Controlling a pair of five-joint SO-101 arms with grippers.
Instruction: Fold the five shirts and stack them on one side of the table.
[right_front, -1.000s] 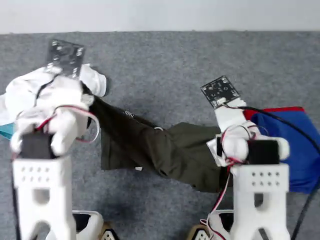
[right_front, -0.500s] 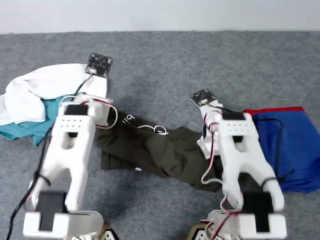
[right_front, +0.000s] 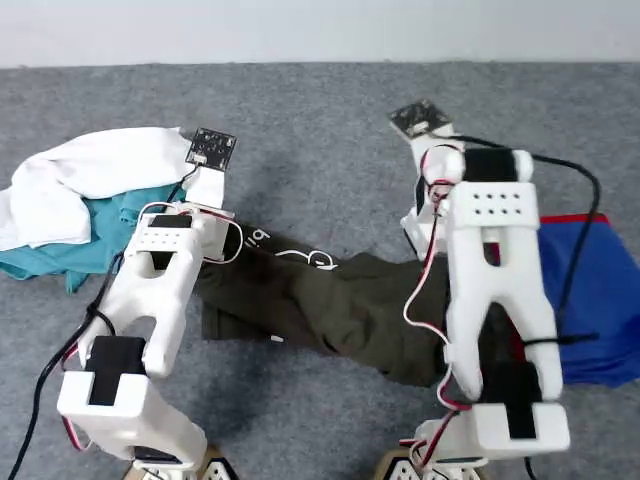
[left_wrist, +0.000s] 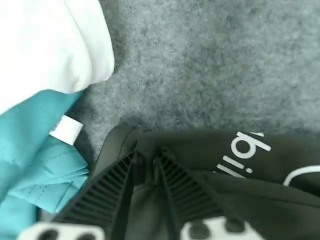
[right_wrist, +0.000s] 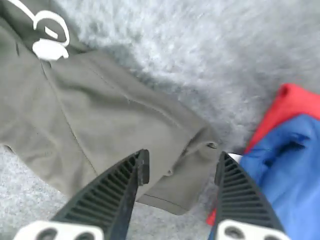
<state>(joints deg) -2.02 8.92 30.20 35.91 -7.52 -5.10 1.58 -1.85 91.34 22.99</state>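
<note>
- Now the green shirt lies rumpled mid-table, no longer stretched in the air between the arms as it is a second ago.
- The left claw is clenched on its edge, low beside the white shirt and teal shirt at the table's left edge.
- The right claw is released and hangs over the shirt's other end, beside the blue shirt at the right edge.
- Both arms now reach forward and down. I judge the shirt is laid down but needs flattening before any fold.
</note>
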